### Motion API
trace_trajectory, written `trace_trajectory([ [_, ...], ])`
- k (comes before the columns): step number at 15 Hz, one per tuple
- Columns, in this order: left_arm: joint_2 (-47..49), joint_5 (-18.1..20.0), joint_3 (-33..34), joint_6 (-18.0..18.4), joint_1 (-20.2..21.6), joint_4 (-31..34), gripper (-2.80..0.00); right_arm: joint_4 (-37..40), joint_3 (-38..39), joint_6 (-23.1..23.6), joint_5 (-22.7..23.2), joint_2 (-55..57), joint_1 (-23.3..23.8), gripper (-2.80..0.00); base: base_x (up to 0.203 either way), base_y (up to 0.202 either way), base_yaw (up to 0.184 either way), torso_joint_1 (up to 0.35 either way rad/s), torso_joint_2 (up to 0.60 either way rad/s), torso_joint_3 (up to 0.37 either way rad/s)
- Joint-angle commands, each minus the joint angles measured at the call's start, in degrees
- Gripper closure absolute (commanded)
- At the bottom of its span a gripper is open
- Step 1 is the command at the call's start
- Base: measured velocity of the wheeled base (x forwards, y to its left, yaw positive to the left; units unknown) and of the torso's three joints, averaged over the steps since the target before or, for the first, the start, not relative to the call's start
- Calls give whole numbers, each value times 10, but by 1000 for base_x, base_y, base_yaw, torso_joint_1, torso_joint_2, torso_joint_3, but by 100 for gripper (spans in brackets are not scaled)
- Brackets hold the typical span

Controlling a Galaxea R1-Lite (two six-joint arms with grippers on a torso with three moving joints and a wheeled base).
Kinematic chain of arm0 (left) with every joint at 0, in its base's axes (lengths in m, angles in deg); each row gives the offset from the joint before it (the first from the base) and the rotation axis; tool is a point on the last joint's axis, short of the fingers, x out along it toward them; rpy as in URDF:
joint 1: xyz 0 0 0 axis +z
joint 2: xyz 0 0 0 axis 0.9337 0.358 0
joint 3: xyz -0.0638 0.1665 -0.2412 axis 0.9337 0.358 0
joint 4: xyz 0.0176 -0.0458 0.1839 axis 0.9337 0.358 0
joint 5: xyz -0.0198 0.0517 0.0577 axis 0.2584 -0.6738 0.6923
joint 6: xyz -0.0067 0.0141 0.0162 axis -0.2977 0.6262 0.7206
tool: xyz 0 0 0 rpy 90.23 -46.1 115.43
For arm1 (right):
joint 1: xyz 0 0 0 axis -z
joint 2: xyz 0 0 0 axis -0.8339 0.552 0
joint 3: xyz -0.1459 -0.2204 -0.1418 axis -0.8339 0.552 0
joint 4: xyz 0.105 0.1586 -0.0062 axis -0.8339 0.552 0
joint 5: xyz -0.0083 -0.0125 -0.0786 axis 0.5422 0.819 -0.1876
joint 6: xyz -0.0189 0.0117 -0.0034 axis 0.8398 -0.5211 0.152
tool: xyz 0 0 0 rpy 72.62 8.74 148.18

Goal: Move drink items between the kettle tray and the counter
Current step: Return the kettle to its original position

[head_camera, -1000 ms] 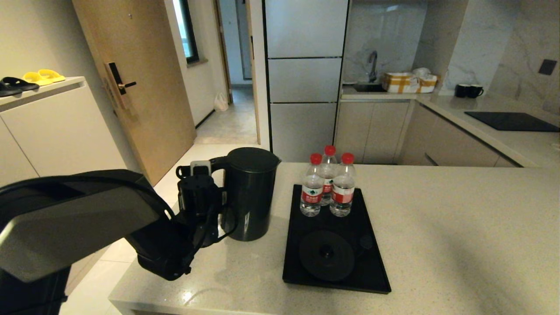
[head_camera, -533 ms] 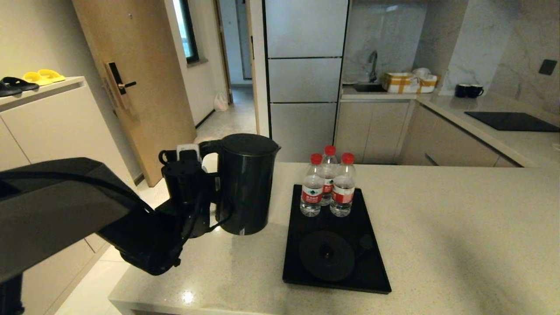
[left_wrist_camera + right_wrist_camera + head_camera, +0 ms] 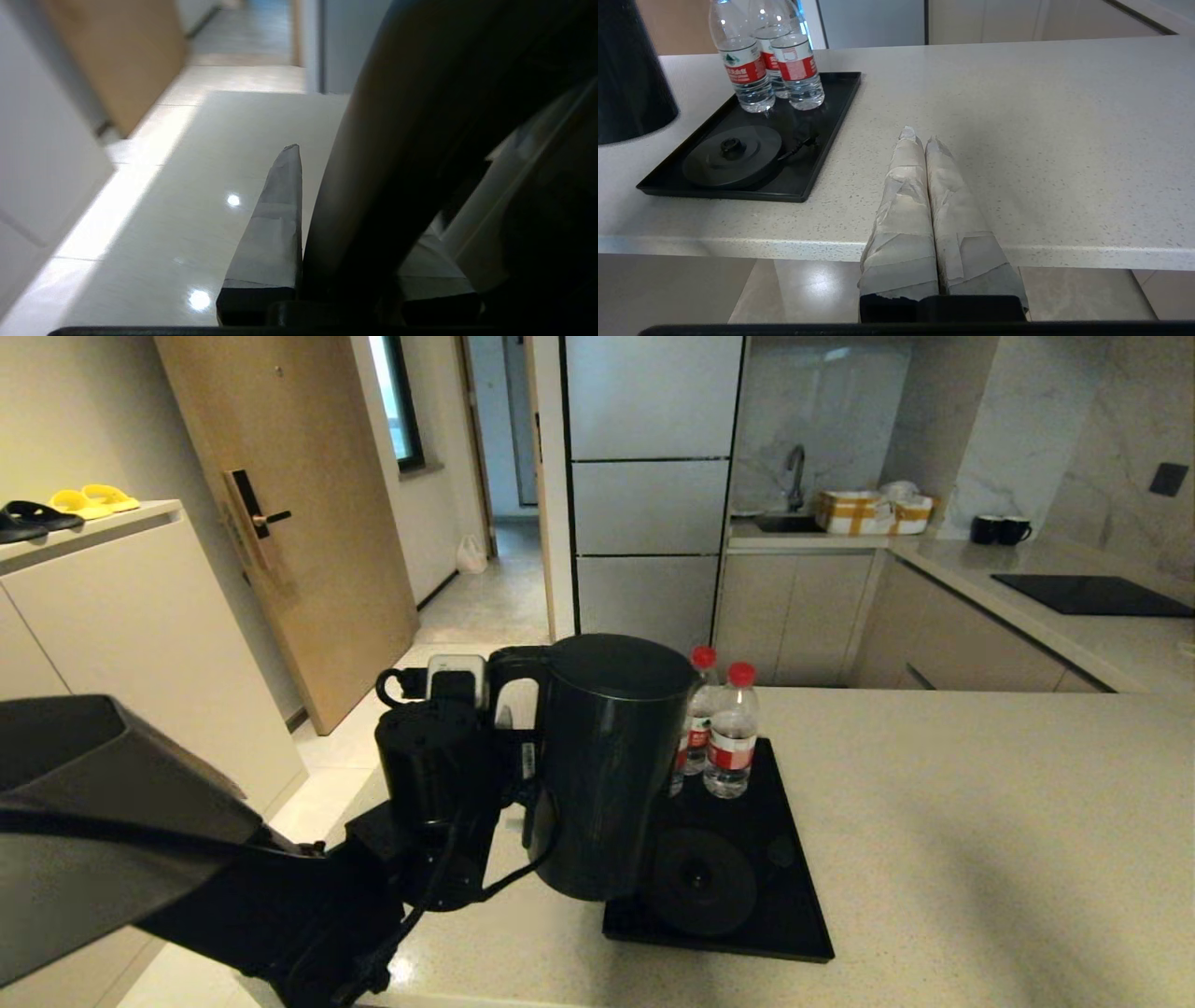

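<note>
The tall black kettle (image 3: 607,765) hangs just above the counter (image 3: 980,821) at the left edge of the kettle tray (image 3: 794,887). My left gripper (image 3: 509,756) is shut on its loop handle. In the left wrist view the handle (image 3: 397,163) fills the space between the taped fingers (image 3: 275,219). The round base disc (image 3: 702,882) lies bare on the tray's near half. The right wrist view shows the kettle (image 3: 630,84) left of the tray (image 3: 822,140) and disc (image 3: 733,156). My right gripper (image 3: 920,137) is shut and empty over the counter's front edge, out of the head view.
Red-capped water bottles (image 3: 731,733) stand at the tray's far end, partly hidden behind the kettle. A black cooktop panel (image 3: 1092,595) and two dark mugs (image 3: 999,529) sit on the far right counter. A cream cabinet with sandals (image 3: 56,509) stands at the left.
The left gripper has lifted the kettle off the counter and carried it right and nearer, from well left of the tray to over the tray's left edge. It now hides one bottle.
</note>
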Motion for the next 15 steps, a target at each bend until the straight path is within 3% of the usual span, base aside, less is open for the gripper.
trace_trajectory([
  [1, -1, -1, 4, -2, -37, -1, 0, 0, 0, 0, 0, 0, 0, 0, 0, 0, 0, 0, 0, 0],
  [8, 59, 30, -71, -10, -84, 40, 0, 0, 0, 0, 0, 0, 0, 0, 0, 0, 0, 0, 0, 0],
  [15, 145, 54, -116, -17, -80, 39, 0, 0, 0, 0, -1, 0, 0, 0, 0, 0, 0, 0, 0, 0],
])
